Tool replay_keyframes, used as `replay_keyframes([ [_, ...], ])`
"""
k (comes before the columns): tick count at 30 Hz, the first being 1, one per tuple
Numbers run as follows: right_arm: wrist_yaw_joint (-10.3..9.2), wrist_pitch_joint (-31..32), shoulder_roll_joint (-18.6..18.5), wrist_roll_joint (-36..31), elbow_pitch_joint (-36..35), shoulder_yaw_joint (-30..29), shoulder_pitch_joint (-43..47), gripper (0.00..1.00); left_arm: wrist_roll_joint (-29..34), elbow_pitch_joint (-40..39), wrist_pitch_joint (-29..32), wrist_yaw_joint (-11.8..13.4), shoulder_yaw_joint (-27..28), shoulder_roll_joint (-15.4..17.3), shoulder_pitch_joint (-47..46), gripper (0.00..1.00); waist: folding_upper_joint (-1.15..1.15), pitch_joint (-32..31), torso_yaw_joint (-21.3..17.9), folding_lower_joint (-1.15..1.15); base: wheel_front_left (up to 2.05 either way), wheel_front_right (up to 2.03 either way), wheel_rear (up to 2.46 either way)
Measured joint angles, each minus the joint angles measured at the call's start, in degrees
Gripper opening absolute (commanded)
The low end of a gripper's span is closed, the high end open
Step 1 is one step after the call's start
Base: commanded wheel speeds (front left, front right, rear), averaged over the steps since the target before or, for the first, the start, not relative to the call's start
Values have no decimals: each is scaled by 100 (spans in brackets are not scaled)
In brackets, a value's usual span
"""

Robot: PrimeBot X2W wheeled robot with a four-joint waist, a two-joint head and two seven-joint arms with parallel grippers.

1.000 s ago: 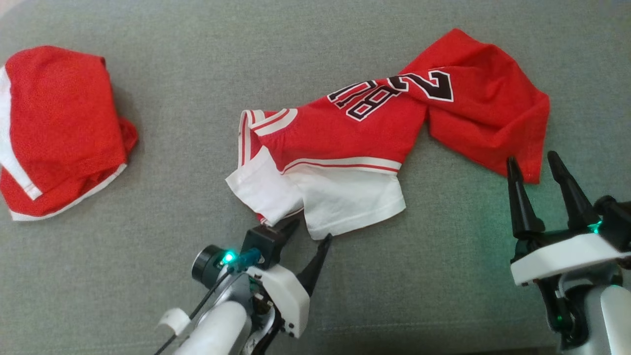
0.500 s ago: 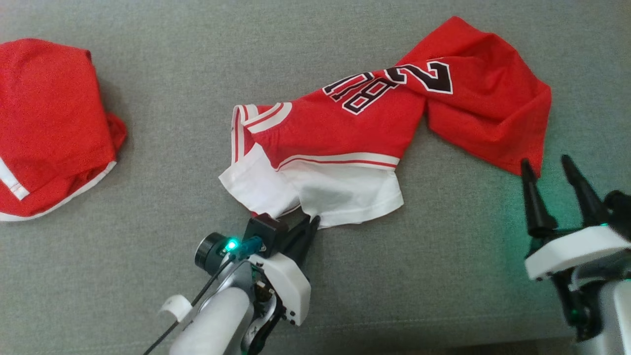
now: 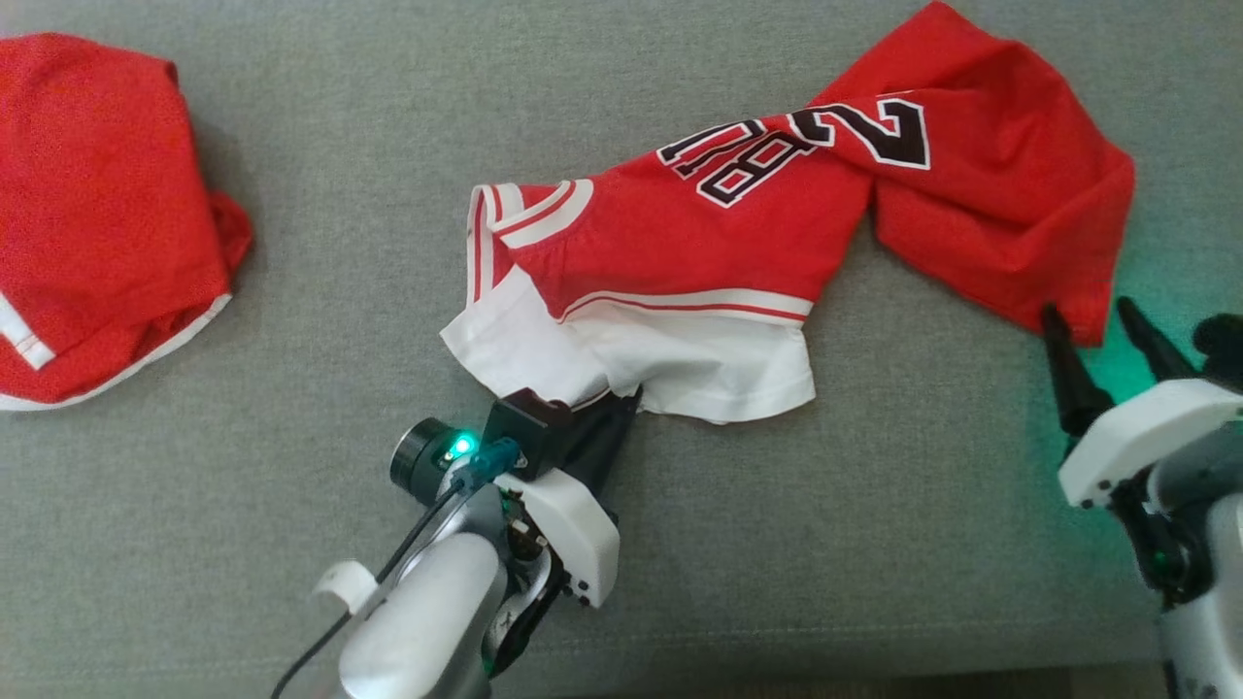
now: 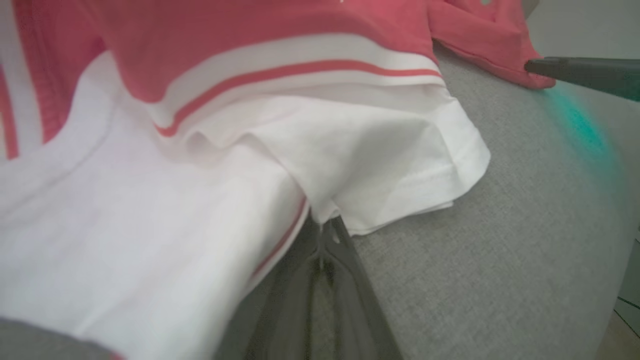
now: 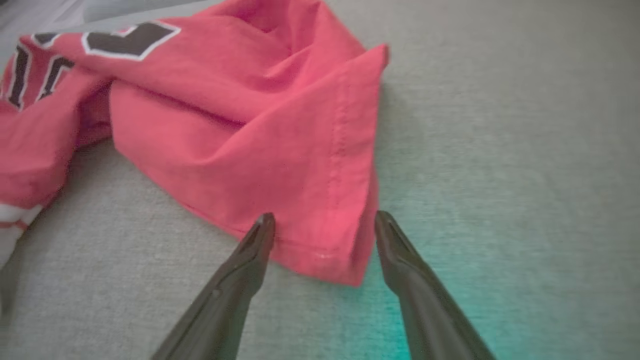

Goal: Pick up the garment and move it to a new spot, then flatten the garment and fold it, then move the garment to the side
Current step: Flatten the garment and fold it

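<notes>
Barely begun: red jersey (image 3: 699, 243) crumpled at centre of grey upholstery (image 3: 291, 408), not yet lifted, flattened or folded. At 6 o'clock, left pincer (image 3: 629, 396) clamped on white sleeve hem (image 4: 400, 165); at 4 o'clock, right pincer (image 5: 325, 220) wide, straddling red hem corner (image 5: 345, 260).

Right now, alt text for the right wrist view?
The open right gripper brackets the hemmed corner of a crumpled red jersey, one finger on each side. The jersey lies on a grey fabric surface, black white-edged numerals at upper left.
</notes>
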Motion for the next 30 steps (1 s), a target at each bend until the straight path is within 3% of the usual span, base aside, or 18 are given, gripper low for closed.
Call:
replay_keyframes([
  [4,0,254,-8,181,59,156,-26,100,-1,2,-75,0,-10,-15,-3,0,0,48,57,0,0,0,0],
  [7,0,358,-29,334,36,187,-24,22,-5,8,-90,0,-14,-21,-7,0,0,47,83,0,0,0,0],
  [8,0,356,-36,341,10,189,-16,0,-10,12,-119,1,-13,-20,-7,0,0,38,85,0,0,0,0],
  [15,0,-64,-35,390,-447,16,74,0,-73,-304,-428,188,140,129,81,0,0,-156,71,0,0,0,0],
  [24,0,-450,-41,391,-1211,-129,202,0,-186,-2063,-611,791,1016,750,305,0,0,-606,37,0,0,0,0],
  [30,0,-560,-133,391,-1884,-264,-9,0,-212,-2981,-526,1009,1549,1109,205,0,0,-943,64,0,0,0,0],
])
